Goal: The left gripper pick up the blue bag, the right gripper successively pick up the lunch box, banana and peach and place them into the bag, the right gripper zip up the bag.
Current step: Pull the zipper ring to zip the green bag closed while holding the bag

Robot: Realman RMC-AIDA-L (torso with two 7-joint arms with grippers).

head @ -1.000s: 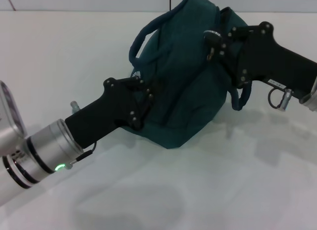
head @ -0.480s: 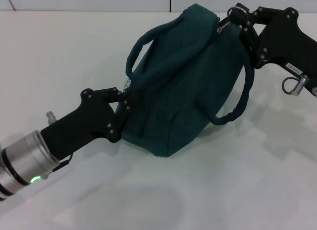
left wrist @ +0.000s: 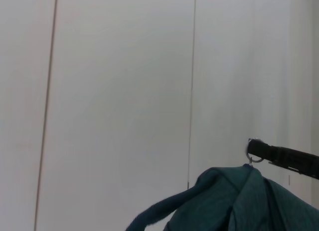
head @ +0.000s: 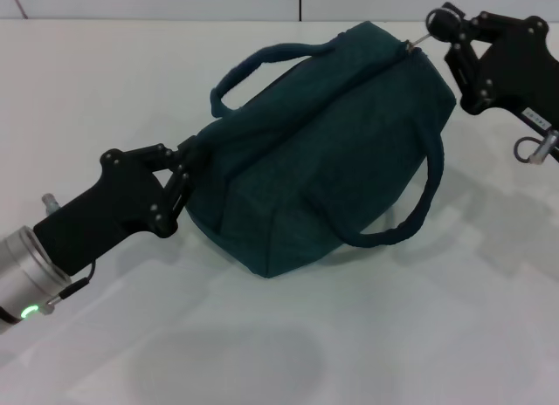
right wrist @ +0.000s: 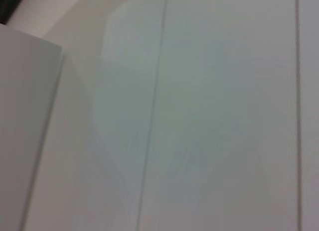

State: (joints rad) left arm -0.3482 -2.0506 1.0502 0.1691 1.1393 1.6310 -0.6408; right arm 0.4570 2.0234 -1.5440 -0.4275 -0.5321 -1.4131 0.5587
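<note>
The large dark teal fabric lunch bag [head: 323, 152] is seen on the white desk [head: 288, 344], lying on its side towards the far edge, stretched between the two arms. Its left end is clamped by the black two-fingered left claw [head: 185, 165], whose silver arm runs off towards the near left corner. At the bag's far right end, the small silver zipper ring [head: 410, 45] is pinched by the black two-fingered right claw [head: 441, 25], near the far right corner. One loop handle [head: 262, 60] arches over the bag's far side; the other loop handle [head: 410, 217] droops onto the desk at the near side. The bag's mouth appears zipped closed.
</note>
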